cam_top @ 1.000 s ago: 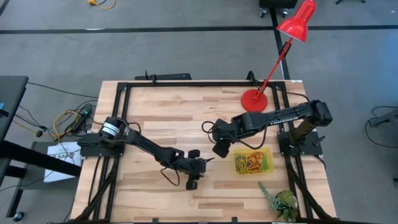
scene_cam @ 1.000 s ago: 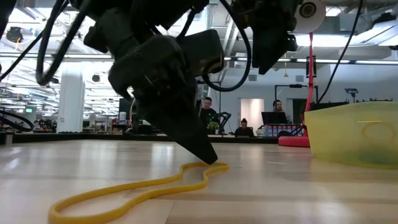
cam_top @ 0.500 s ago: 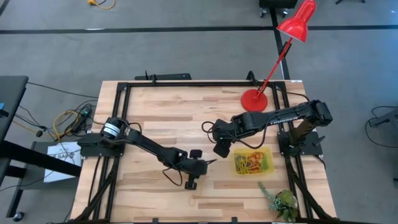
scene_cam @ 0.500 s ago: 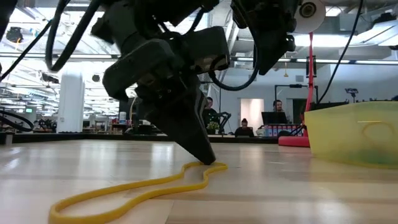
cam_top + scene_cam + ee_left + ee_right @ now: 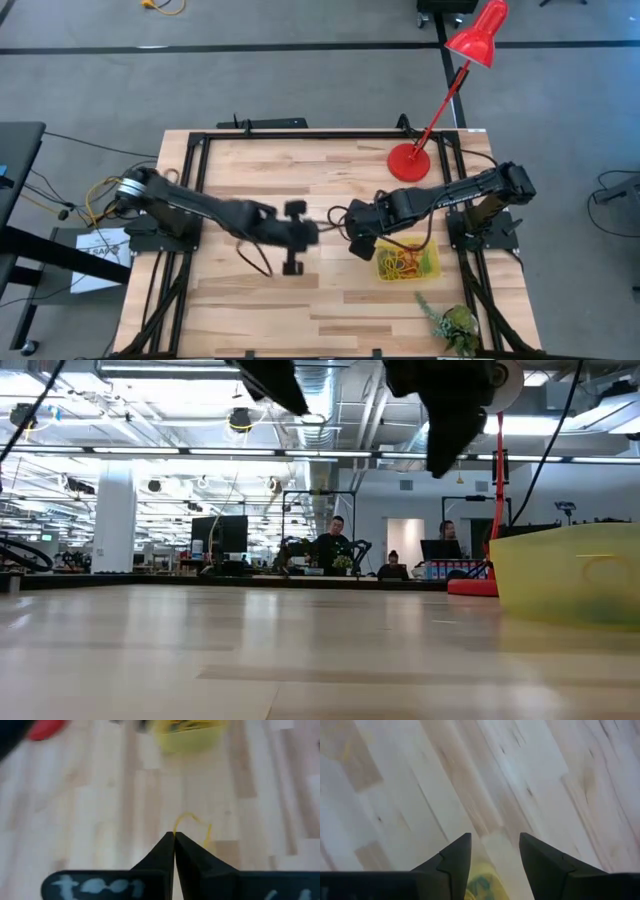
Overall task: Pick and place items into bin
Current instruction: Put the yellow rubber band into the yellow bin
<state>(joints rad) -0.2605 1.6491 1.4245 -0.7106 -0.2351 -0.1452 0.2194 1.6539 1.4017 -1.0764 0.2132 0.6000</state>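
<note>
The left gripper (image 5: 174,836) is clenched on a yellow rubber band (image 5: 192,826), whose loop hangs just beyond the pinched fingertips, lifted above the wooden table (image 5: 260,180) and well apart from the yellow bin (image 5: 408,261). The right gripper (image 5: 495,845) is partly open with nothing between its fingers, hovering at the bin's edge nearest the left gripper; coloured rubber bands (image 5: 400,263) lie inside the bin.
</note>
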